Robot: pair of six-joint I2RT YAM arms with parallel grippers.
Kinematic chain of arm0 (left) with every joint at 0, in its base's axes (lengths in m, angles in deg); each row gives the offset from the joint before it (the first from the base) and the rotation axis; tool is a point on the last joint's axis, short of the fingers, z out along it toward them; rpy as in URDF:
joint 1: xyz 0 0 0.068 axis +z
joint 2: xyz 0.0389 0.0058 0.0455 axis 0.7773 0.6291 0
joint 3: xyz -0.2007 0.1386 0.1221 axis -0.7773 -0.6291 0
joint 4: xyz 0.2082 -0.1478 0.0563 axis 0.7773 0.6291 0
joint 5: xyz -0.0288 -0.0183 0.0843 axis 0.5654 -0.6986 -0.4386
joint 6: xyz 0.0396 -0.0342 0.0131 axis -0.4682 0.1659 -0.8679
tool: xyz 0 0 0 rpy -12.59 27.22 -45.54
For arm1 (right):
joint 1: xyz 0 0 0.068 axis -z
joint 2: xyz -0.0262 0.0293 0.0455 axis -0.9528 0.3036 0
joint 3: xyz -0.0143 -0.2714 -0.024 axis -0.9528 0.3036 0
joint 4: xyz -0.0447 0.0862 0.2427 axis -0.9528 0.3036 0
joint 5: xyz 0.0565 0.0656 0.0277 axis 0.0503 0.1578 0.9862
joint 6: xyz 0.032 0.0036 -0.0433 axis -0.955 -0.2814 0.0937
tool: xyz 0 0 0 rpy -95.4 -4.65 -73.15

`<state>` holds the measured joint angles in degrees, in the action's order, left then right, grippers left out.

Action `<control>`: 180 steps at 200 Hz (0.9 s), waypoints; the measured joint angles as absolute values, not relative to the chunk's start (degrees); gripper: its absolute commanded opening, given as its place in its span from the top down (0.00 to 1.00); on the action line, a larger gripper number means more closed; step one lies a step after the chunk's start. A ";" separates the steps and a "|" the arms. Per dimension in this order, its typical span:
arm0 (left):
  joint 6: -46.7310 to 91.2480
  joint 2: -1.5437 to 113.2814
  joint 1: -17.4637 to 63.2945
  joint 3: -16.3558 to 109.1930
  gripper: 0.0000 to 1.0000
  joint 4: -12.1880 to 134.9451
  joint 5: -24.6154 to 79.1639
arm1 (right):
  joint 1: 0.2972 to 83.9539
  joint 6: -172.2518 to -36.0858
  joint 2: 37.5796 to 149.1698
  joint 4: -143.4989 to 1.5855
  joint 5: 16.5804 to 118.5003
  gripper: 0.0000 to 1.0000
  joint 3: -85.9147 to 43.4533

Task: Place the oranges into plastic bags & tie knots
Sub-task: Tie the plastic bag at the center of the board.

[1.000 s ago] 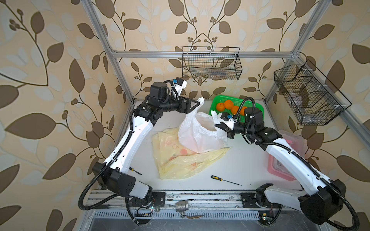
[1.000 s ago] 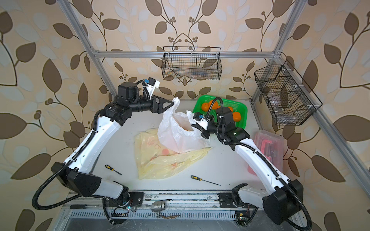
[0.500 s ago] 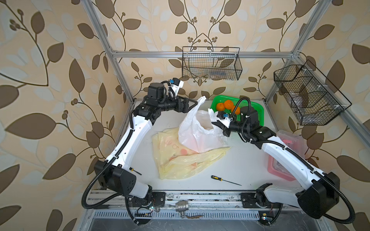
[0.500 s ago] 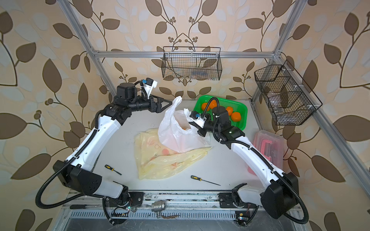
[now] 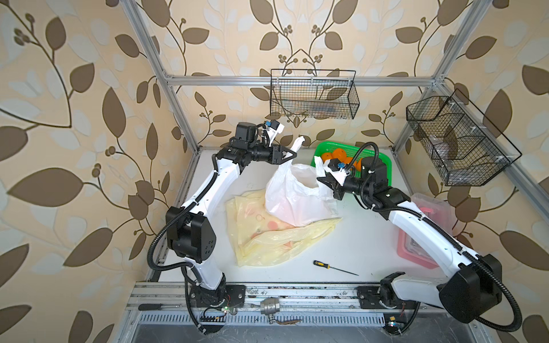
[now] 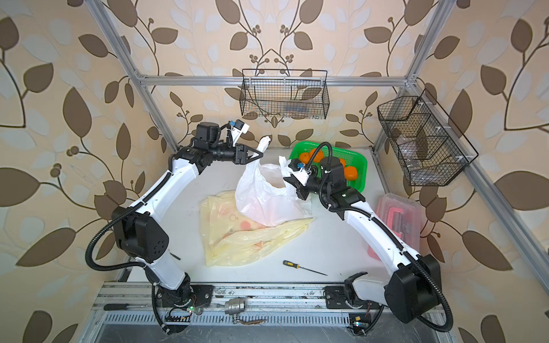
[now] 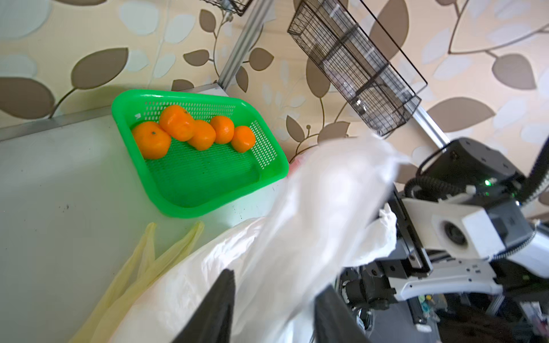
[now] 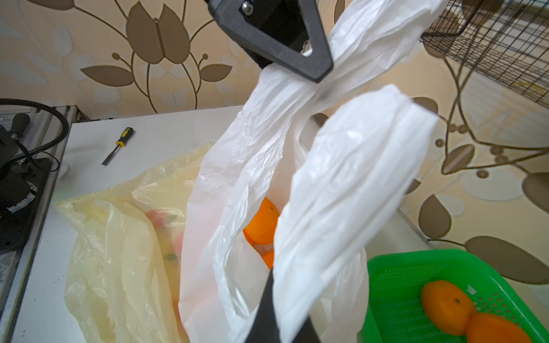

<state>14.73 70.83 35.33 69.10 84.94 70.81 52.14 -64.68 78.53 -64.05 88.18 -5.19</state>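
Observation:
A translucent white plastic bag [image 5: 294,196] stands on the table with oranges [image 8: 261,221] inside. My left gripper [image 5: 292,154] is raised at the back and closing on one bunched handle [image 8: 371,38], whose end sticks up past the tips. In the left wrist view the plastic fills the gap of my left gripper [image 7: 273,282]. My right gripper [image 5: 322,178] is shut on the other handle [image 8: 341,193], close beside the bag's mouth. A pale yellow bag lies flat under the white one. Several oranges [image 7: 193,130] sit in the green basket [image 7: 208,190]. No knot shows.
A screwdriver [image 5: 326,265] lies near the table's front edge, and a second one [image 8: 118,142] near the left arm's base. A clear box with a pink handle [image 5: 427,213] stands at the right edge. Black wire baskets [image 5: 312,95] [image 5: 454,142] hang on the walls.
My left gripper opened wide beside the raised handle, then began closing on it. My right gripper moved a little toward the back and left with its handle.

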 measured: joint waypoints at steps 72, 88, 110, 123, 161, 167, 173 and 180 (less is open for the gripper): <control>12.48 68.64 31.42 64.75 0.85 86.58 73.09 | 53.87 -67.71 84.69 -61.16 88.91 1.00 -10.23; 10.10 67.83 29.26 64.64 0.79 89.26 73.09 | 53.76 -67.60 85.61 -60.18 89.52 1.00 -11.83; 7.39 67.31 26.92 64.77 0.76 93.07 73.15 | 53.19 -66.77 87.10 -58.96 90.13 1.00 -13.99; 6.21 67.35 26.15 65.01 0.75 95.10 73.15 | 52.62 -66.07 87.95 -58.13 90.68 1.00 -14.89; 3.80 67.77 25.98 67.35 0.68 99.36 72.58 | 51.09 -63.21 88.87 -56.92 93.21 1.00 -15.72; 3.63 67.77 25.98 67.53 0.64 99.58 72.08 | 50.94 -62.73 88.87 -56.90 93.58 1.00 -15.72; 3.61 67.77 25.98 67.68 0.61 99.67 71.64 | 50.83 -62.29 88.87 -56.90 93.95 1.00 -15.72; 3.54 67.77 25.98 67.73 0.59 99.69 71.29 | 50.70 -61.75 88.87 -56.86 94.39 1.00 -15.72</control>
<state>3.54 67.77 25.98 67.73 99.69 71.29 50.70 -61.75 88.87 -56.86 94.39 -15.72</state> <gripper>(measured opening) 0.368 0.047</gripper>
